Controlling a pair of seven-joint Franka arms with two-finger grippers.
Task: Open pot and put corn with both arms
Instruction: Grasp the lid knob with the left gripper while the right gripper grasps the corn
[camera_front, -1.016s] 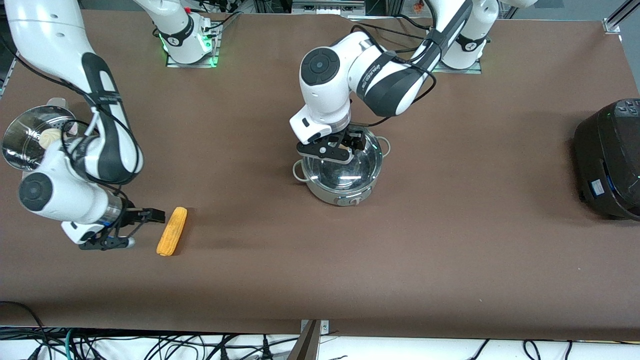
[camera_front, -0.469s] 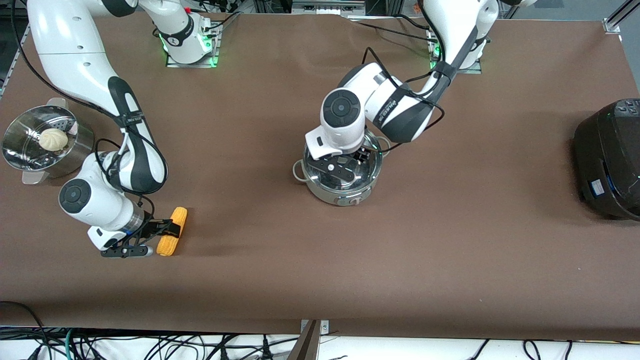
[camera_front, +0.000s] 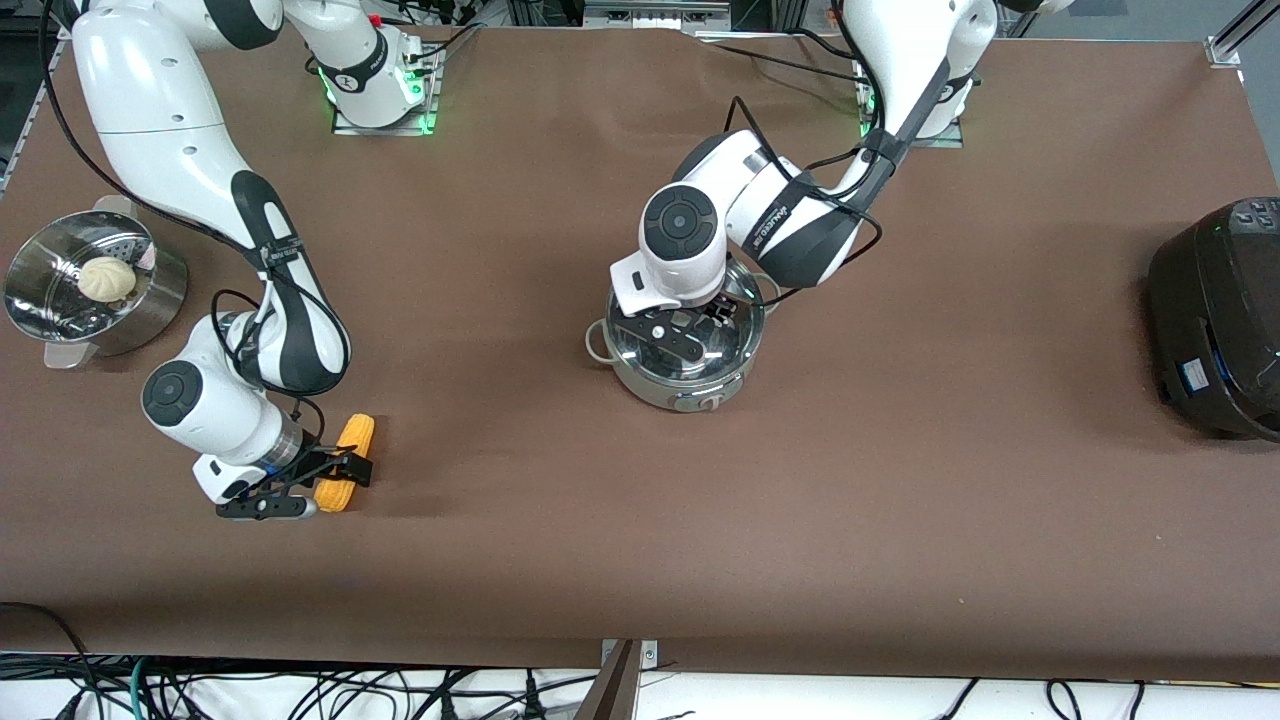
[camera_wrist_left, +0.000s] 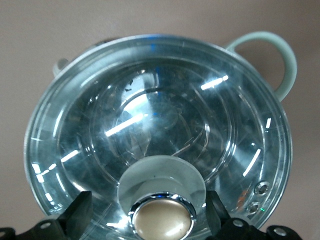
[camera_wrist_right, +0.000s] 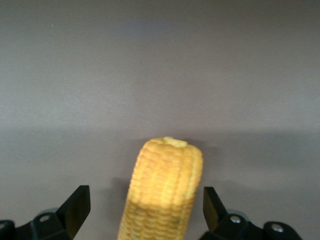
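The small shiny stainless-steel pot (camera_front: 685, 355) with grey loop side handles stands near the middle of the brown surface (camera_front: 900, 500), its round glass lid (camera_wrist_left: 160, 135) seated on the rim. The left claw (camera_front: 690, 325) is over the lid. In the left wrist view its two fingers stand apart, one on each side of the grey, copper-topped knob (camera_wrist_left: 162, 220), with gaps showing, so nothing is gripped yet.

The yellow-orange tapered corn cob (camera_front: 345, 465) lies on the surface toward the right arm's end, nearer the front camera than the pot. The right claw (camera_front: 320, 480) is low at the cob, fingers spread on either side of it (camera_wrist_right: 162, 195) and not yet closed.

Risks, as judged:
- The knob is smooth and rounded. An off-centre closure may let the lid slip or tilt as it lifts.
- A tilted lid may catch the rim and drag the pot.
- The cob is round. An off-centre pinch may roll it away.
- Both arms must meet at the pot, so the lid needs to clear before the corn arrives.
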